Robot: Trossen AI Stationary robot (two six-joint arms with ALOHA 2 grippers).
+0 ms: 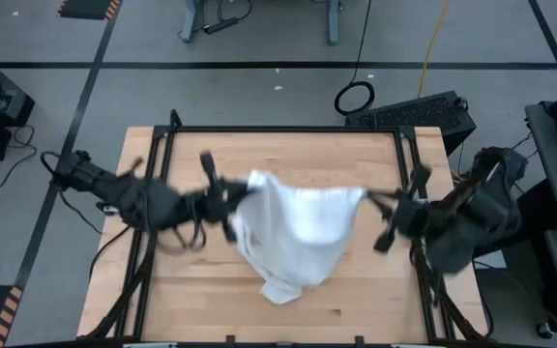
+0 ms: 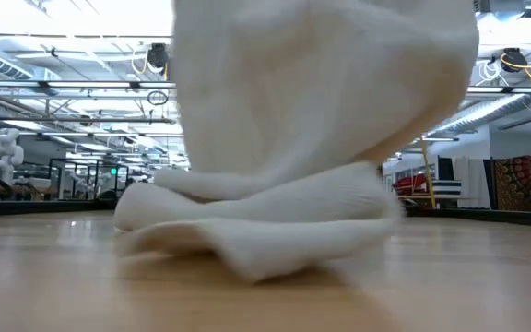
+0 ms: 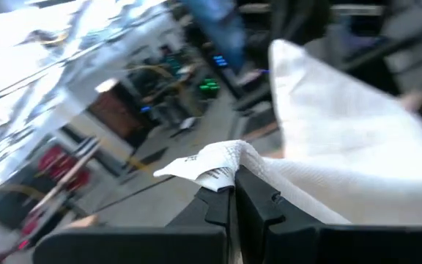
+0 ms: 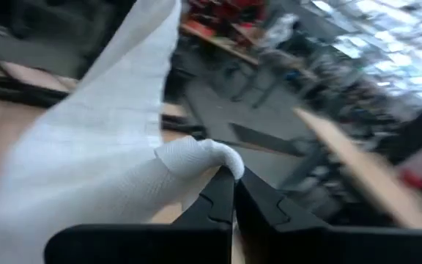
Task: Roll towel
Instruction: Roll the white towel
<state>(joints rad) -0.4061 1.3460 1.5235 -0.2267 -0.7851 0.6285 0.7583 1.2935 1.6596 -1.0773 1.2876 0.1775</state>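
Towel (image 1: pixel 293 227) white, sagging, lower end on table (image 1: pixel 356 300), both jaws gripping corners.

High view straight down; low view level, close to towel (image 2: pixel 275 184); wrist views forward; all share towel.

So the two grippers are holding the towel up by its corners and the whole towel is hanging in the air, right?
Not quite. The left gripper and right gripper do pinch the towel by its corners, but its lower end is bunched on the table, not hanging free. The low view shows the folds resting on the wood.
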